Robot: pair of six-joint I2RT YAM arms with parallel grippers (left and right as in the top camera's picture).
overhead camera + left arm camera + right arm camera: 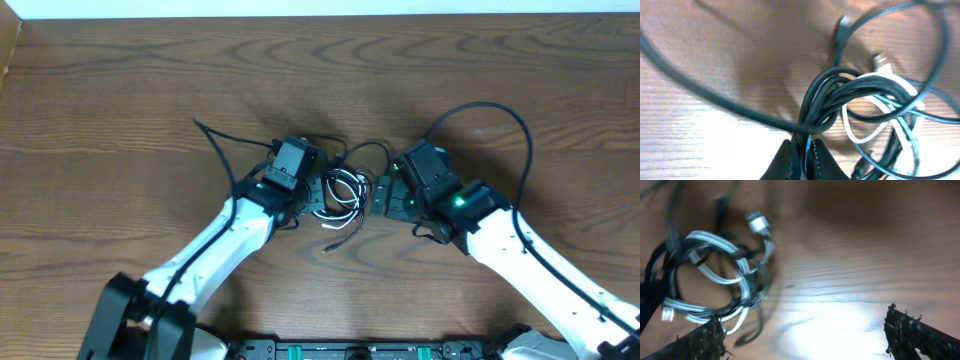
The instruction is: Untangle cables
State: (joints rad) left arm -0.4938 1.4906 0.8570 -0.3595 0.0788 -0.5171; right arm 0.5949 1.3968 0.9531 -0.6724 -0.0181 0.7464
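Observation:
The cables lie in one knot (338, 192) at the table's middle, between my two grippers. Black cords (840, 90) loop through each other, and a white cord (865, 135) coils among them. My left gripper (802, 152) is shut on a black cord at the knot's left edge, and its fingers (786, 160) pinch the strand where the loops gather. One black strand trails away to the far left (215, 135). My right gripper (805, 335) stands wide open just right of the knot (715, 275), with bare wood between its fingers (910, 330). A silver plug (757, 222) sticks out of the coil.
The wooden table (120, 90) stretches around the knot on all sides. The right arm's thick fixed cable (500, 115) arches above the table behind that arm. A small dark plug end (842, 22) lies at the near side of the knot.

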